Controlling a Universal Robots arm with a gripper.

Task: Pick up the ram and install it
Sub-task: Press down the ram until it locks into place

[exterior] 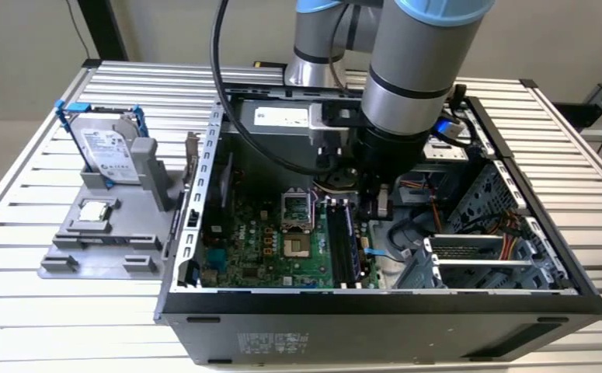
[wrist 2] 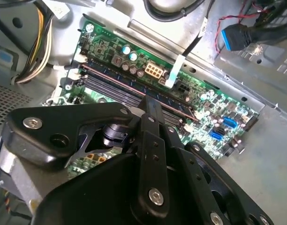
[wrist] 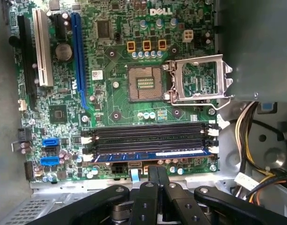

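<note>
With its fingers together and holding nothing, the gripper point(wrist: 157, 176) hovers just above the ram point(wrist: 153, 154), which lies seated in the nearest slot of the motherboard point(wrist: 115, 101); even, straight-down pressure would latch it fully.

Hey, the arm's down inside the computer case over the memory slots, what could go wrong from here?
1. The ram lies along the slot nearest the gripper. If it sits tilted or not fully down, pressing could strain the stick or the white end latches.
2. The processor socket stands open with its contacts bare, close to the slots; a stray move might damage them.
3. Loose cables beside the slots could snag the gripper.
</note>
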